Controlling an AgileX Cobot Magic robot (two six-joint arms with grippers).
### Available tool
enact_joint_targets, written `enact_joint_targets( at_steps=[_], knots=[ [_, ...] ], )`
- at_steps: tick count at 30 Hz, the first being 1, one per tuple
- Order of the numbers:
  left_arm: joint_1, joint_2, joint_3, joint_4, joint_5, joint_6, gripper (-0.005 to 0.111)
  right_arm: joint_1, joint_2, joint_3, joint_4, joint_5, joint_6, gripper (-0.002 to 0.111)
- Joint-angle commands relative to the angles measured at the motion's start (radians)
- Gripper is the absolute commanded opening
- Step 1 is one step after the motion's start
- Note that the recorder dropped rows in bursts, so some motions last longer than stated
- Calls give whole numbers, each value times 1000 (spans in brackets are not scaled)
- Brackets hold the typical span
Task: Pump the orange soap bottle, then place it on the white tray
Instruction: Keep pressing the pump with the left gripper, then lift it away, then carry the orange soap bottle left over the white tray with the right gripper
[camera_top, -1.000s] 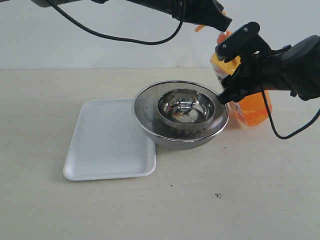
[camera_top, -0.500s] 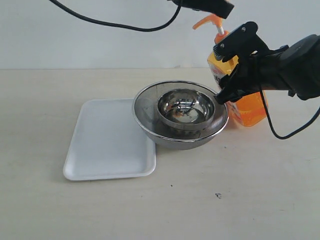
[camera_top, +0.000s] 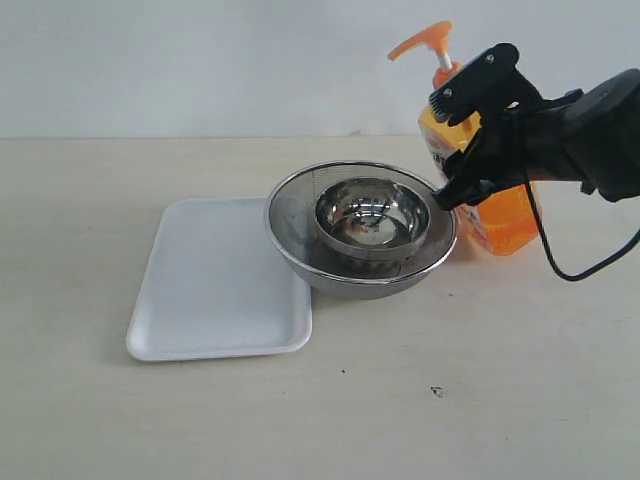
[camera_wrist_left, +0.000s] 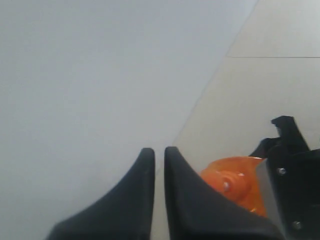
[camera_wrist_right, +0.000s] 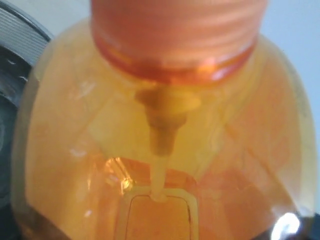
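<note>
The orange soap bottle (camera_top: 505, 215) is held tilted to the left at the table's right, just behind the steel bowls. Its orange pump head (camera_top: 420, 40) is up on its white stem. My right gripper (camera_top: 452, 145) is shut on the bottle's upper body from the right. In the right wrist view the bottle (camera_wrist_right: 165, 100) fills the picture. My left gripper (camera_wrist_left: 159, 150) is above the pump head (camera_wrist_left: 232, 182), shut with nothing between its fingers and apart from the head. It is outside the exterior view. The white tray (camera_top: 215, 280) lies flat at the left.
A steel mesh bowl (camera_top: 300, 255) with a smaller steel bowl (camera_top: 372, 215) inside it stands between the tray and the bottle, overlapping the tray's right edge. A black cable (camera_top: 560, 265) hangs from the right arm.
The left arm has lifted off the pump and gone up out of the exterior view. The pump head has risen on its stem. The right gripper keeps its hold.
</note>
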Motion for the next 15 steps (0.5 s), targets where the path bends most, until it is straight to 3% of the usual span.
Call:
enact_joint_targets(
  at_steps=[1,5,9,15],
  knots=[
    [22,-75,1,256,154,-240,5,0,-149,-5,-8,-42,-33,0],
    [85,-140,1,429,299,-348,5,0,-318,-56,-8,86,32,0],
    [110,-209,3,438,337,-363,5,28,-339,-141,7,251,138,0],
    [115,-350,98,536,375,-419,5,292,-339,-194,9,100,149,0]
  ],
)
